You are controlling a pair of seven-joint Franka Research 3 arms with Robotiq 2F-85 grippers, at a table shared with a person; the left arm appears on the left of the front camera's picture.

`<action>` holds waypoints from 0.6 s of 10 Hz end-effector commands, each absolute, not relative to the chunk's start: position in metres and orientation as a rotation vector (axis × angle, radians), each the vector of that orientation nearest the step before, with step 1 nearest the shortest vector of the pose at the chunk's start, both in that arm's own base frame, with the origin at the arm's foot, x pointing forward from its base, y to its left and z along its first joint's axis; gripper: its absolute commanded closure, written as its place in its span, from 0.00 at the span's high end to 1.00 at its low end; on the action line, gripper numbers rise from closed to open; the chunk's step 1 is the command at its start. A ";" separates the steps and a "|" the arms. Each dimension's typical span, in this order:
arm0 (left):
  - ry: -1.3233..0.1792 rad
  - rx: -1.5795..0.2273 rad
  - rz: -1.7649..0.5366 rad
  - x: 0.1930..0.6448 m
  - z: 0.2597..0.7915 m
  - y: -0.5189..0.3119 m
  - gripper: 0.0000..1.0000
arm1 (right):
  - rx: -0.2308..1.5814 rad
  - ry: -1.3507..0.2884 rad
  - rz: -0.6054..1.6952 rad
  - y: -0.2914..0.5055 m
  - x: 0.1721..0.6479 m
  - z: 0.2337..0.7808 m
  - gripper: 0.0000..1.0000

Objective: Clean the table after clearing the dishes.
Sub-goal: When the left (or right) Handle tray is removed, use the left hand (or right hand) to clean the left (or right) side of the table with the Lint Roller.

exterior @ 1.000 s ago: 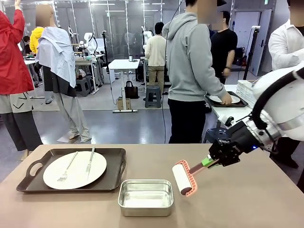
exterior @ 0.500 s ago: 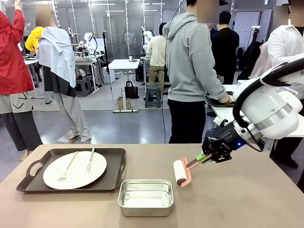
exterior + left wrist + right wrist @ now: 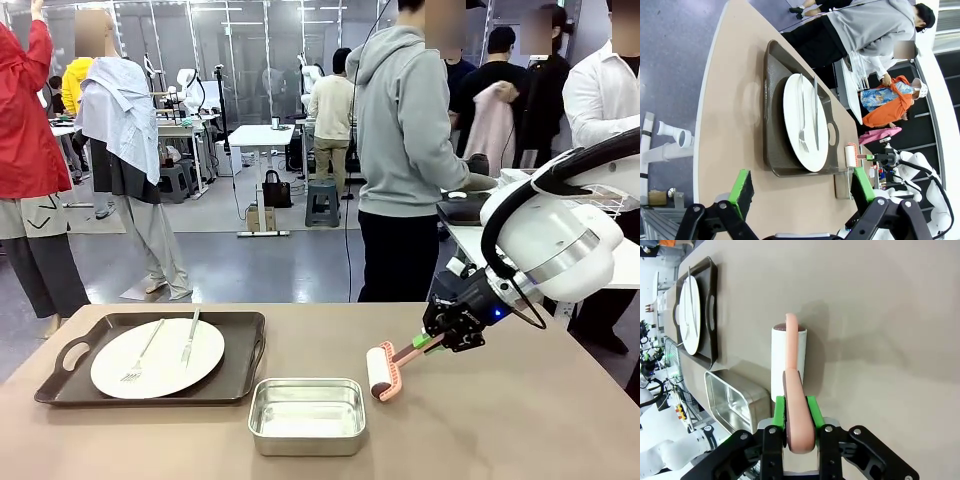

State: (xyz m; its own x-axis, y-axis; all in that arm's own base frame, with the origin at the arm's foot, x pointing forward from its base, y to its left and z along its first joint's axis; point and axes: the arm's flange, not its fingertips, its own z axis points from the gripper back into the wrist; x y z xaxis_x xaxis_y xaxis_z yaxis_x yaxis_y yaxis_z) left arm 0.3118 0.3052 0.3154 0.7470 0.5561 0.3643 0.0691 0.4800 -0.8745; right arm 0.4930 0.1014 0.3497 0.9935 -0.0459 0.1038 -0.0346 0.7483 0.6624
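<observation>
Right gripper (image 3: 428, 342) further left, tight on one roller (image 3: 381, 372) — left gripper (image 3: 802, 187) wide, empty — one plate (image 3: 165, 367).

I count, on my 1 matte brown-taupe desk (image 3: 520, 420) w/ rounded corners: 1 dark brown rect. handled tray (image 3: 242, 350), 1 round white plate (image 3: 165, 372), 1 silver fork (image 3: 143, 355), 1 silver knife (image 3: 189, 340), 1 shiny steel rect. pan (image 3: 306, 412), 1 lint roller (image 3: 381, 372) w/ white roll & pink handle.

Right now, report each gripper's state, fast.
Left gripper: open, holding nothing.
Right gripper: shut on the handle of the lint roller.
</observation>
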 end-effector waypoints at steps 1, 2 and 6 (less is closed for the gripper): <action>-0.686 -1.042 0.327 0.308 0.315 0.307 1.00 | 0.653 -0.110 -0.018 0.089 0.497 0.335 0.22; -0.686 -1.042 0.327 0.308 0.315 0.307 1.00 | 0.626 -0.112 -0.035 0.076 0.497 0.328 0.22; -0.686 -1.042 0.327 0.308 0.315 0.307 1.00 | 0.518 -0.122 -0.094 0.029 0.491 0.343 0.22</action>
